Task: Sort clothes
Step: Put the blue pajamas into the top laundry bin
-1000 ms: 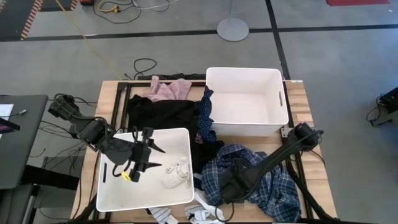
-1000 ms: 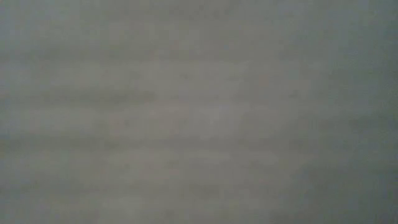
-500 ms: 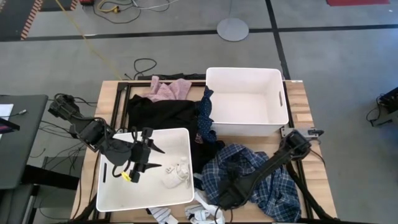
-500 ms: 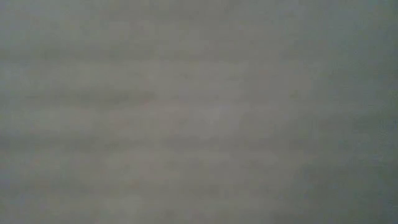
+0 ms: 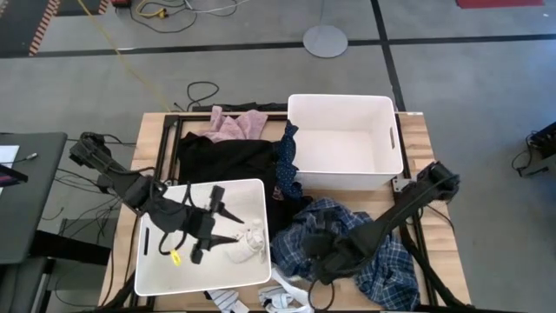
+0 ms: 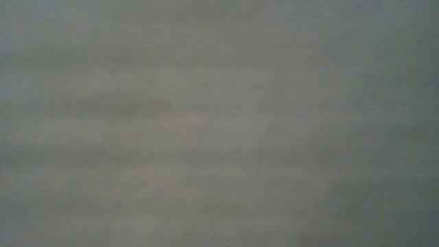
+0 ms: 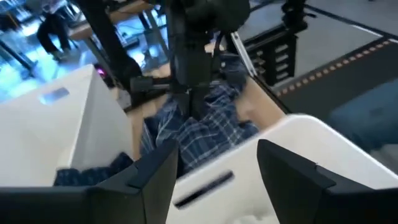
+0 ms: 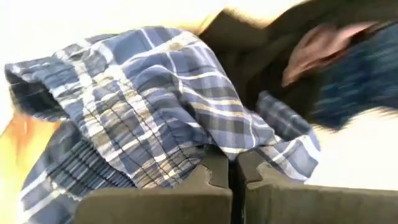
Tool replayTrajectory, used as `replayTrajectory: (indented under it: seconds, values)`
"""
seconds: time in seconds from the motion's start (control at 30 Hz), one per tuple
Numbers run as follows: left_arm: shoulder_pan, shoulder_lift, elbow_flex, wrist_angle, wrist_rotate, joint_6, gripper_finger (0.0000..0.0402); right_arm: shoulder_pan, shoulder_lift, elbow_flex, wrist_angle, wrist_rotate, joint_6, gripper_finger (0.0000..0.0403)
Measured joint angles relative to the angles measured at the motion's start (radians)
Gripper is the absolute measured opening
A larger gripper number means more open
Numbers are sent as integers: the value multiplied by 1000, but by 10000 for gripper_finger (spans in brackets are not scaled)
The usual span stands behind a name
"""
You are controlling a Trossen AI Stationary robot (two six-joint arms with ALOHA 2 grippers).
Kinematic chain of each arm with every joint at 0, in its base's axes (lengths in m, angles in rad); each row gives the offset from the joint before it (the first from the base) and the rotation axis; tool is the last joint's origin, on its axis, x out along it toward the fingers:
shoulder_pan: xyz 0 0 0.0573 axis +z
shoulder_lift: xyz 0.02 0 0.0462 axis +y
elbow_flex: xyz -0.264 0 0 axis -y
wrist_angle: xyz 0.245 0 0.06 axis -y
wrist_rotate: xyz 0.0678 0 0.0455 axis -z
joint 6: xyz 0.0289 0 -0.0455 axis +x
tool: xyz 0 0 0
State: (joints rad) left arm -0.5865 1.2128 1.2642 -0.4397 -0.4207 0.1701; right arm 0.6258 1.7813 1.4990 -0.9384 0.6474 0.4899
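Pinching plaid shirt [image 8: 155, 106], right gripper [image 8: 235, 169]

From overhead we look straight down on the whole table [image 5: 417, 130] and both arms, while our low camera gives only a flat grey blur. Our left wrist camera faces across the near bin [image 7: 323, 140] toward the plaid shirt [image 7: 199, 127]. Our right wrist camera sits close over that shirt.
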Motion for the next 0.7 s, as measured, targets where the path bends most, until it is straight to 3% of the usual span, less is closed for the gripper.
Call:
replayTrajectory:
  seconds: [0.37, 0.7]
  values:
    - [159, 149, -7, 198, 200, 48, 282, 3, -155, 1, 335, 189, -361, 0]
    - [277, 253, -6, 371, 476, 27, 329, -23, -183, 1, 535, 193, -679, 0]
